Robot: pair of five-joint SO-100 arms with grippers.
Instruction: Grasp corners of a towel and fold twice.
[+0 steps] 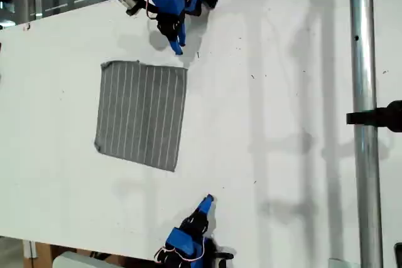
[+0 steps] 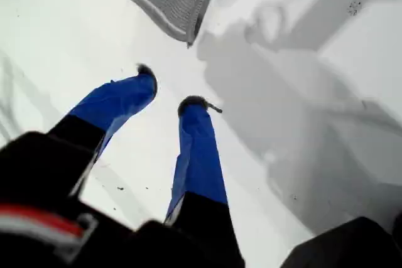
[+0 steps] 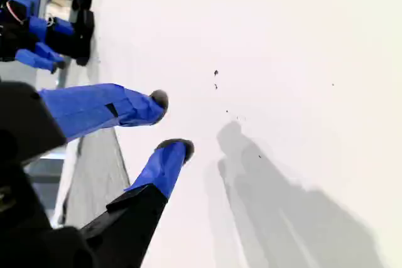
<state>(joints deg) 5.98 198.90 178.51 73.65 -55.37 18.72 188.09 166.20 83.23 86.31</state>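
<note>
The grey striped towel point(image 1: 141, 116) lies flat and unfolded on the white table point(image 1: 282, 92), toward the exterior view's left. My first gripper point(image 1: 179, 48) hangs at the top of the exterior view, open and empty, just short of the towel's nearest corner point(image 1: 185, 68). In the first wrist view that corner point(image 2: 188, 39) lies on the table a little beyond the first gripper point(image 2: 171, 87). My second gripper point(image 1: 207, 201) is at the bottom of the exterior view, open and empty, off to the right of another corner point(image 1: 174, 169). In the second wrist view the towel point(image 3: 94, 174) shows as a grey strip beside the second gripper point(image 3: 169, 123).
A metal pole point(image 1: 364, 123) with a black clamp point(image 1: 380, 117) runs down the exterior view's right side. Faint shadows cross the table there. The first arm point(image 3: 44, 29) shows far off in the second wrist view.
</note>
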